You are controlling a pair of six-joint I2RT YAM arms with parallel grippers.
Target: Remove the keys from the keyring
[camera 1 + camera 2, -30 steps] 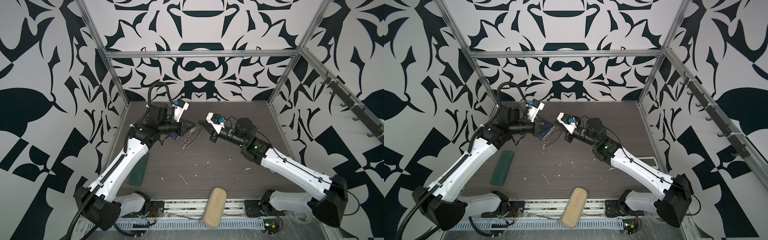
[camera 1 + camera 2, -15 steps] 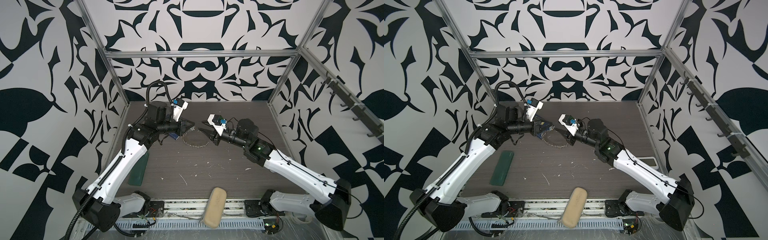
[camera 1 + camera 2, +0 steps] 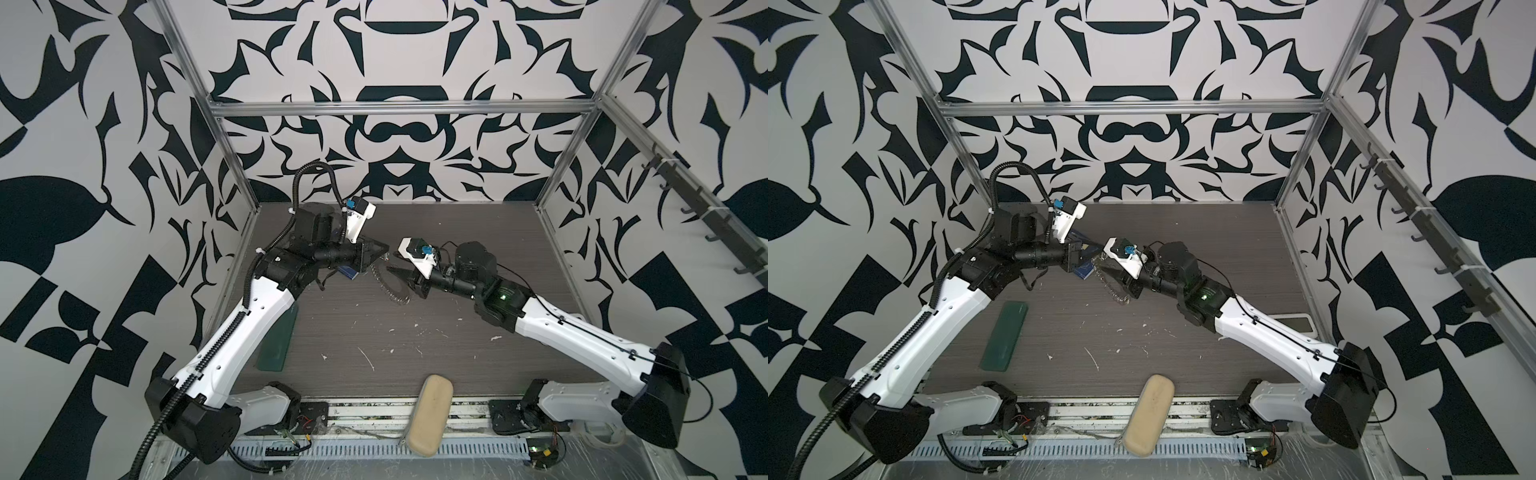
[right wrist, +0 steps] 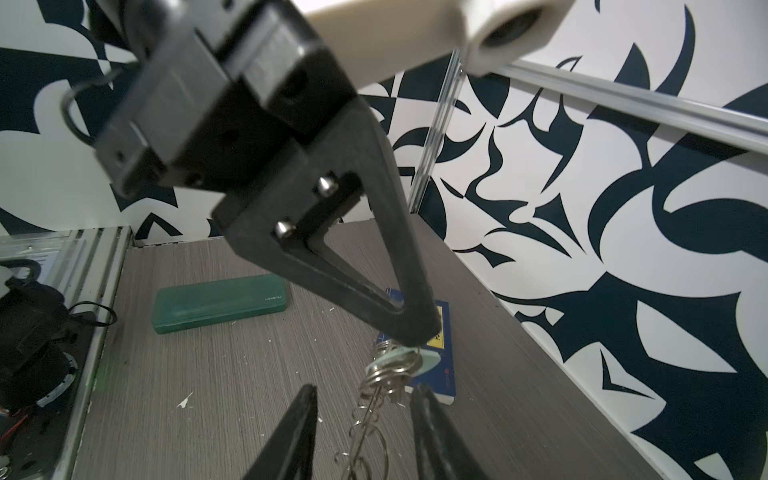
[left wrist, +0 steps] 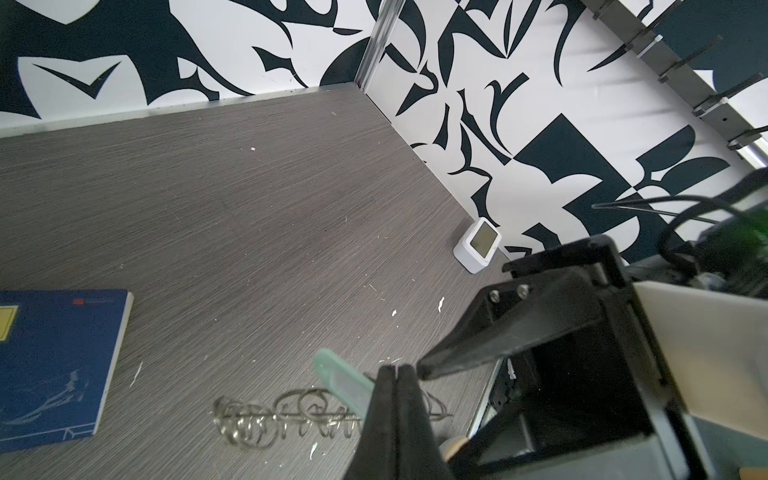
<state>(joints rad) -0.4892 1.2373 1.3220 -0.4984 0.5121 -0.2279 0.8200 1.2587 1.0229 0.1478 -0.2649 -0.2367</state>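
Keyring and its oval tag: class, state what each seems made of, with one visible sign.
The keyring looks like bare metal wire: thin, silvery loops that glint. The oval tag is probably matt plastic: pale mint green, flat, smooth, without shine.

Robot lab cell, patterned walls [image 3: 399,54], aluminium frame [image 3: 399,109]

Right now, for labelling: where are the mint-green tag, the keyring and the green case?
mint-green tag [image 5: 343,379], left wrist view, its flat face.
keyring [image 5: 249,424], left wrist view, its wire split rings.
green case [image 4: 220,303], right wrist view, middle of its lid.
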